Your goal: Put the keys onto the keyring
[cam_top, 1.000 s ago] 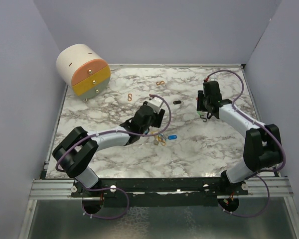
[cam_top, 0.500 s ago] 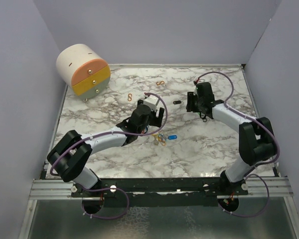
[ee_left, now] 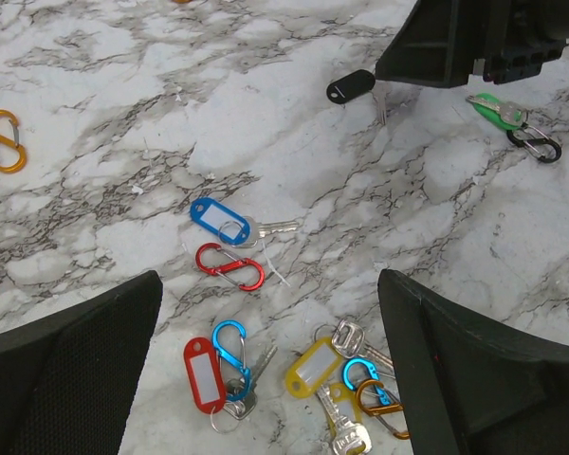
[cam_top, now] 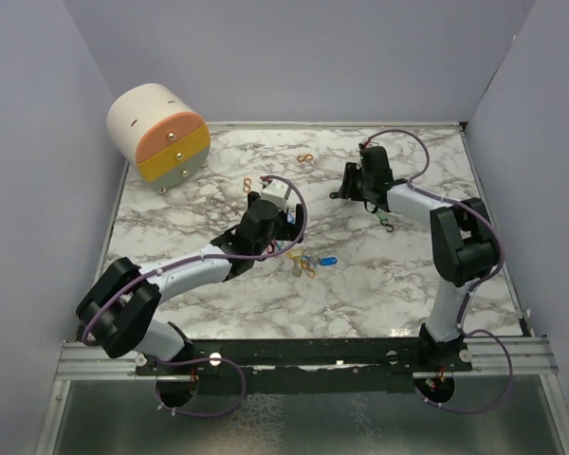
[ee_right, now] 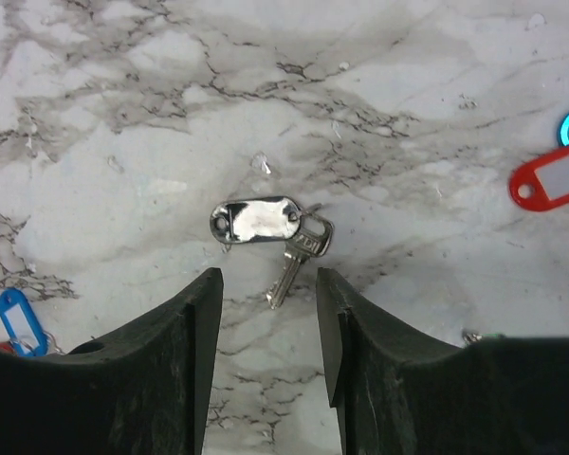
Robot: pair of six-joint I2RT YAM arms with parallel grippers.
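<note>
The left pincer [ee_left: 270, 294] gapes at its widest and grips nothing. Straight below its gap on the marble worktop [cam_top: 379, 284] lie loose keys: a blue-tagged key [ee_left: 220, 218] touching a red carabiner [ee_left: 229, 267], a red-tagged key [ee_left: 201, 374] clipped with a blue carabiner [ee_left: 229, 346], and a yellow-tagged key [ee_left: 313, 368] bunched with more clips. Beyond it, to its right, a green-tagged key [ee_left: 498, 109] lies on a black carabiner [ee_left: 536, 145].

The right pincer [ee_right: 267, 280] stands partly open and holds nothing; a glossy dark-tagged key [ee_right: 258, 220] lies flat just ahead of its gap.

Far to the left pincer's left stands a round drawer unit [cam_top: 161, 133]. Its orange, yellow and grey-green drawers are shut, so their contents are hidden.
</note>
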